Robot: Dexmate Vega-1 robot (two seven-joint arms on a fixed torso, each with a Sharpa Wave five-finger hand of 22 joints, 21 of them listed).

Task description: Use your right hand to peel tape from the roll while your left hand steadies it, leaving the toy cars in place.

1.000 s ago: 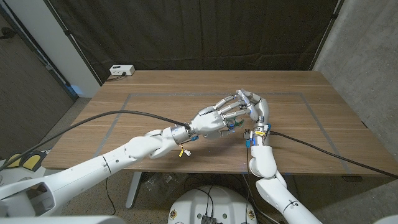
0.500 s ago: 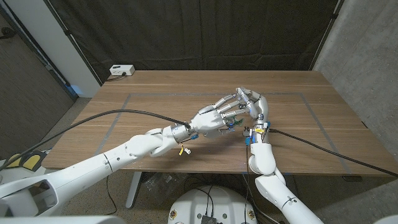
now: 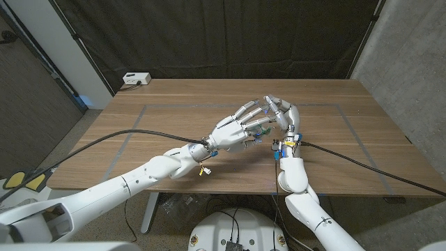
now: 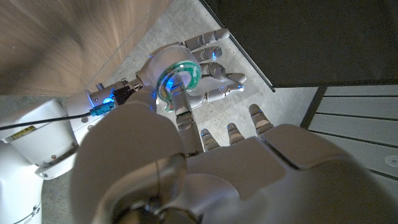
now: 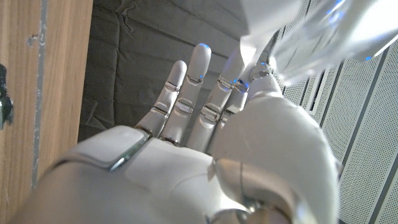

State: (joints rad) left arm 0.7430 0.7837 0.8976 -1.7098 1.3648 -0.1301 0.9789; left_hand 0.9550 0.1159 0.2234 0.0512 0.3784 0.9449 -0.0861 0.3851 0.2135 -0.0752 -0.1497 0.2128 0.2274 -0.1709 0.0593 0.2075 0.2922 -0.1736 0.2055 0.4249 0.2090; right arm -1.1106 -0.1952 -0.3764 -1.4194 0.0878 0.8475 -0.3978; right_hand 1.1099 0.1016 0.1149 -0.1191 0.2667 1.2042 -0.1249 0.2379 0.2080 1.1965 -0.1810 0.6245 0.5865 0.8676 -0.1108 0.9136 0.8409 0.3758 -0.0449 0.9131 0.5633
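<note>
Above mid-table, right hand holds the tape roll (image 4: 178,79) aloft; left hand close against it, opening. Bare table (image 3: 348,132) all around to edges.

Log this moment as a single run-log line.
right hand holds tape roll | left hand fingers at roll | both raised over table

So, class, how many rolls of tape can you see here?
1: the tape roll sits between the left hand and right hand, over the table; others may be hidden behind them.
</note>
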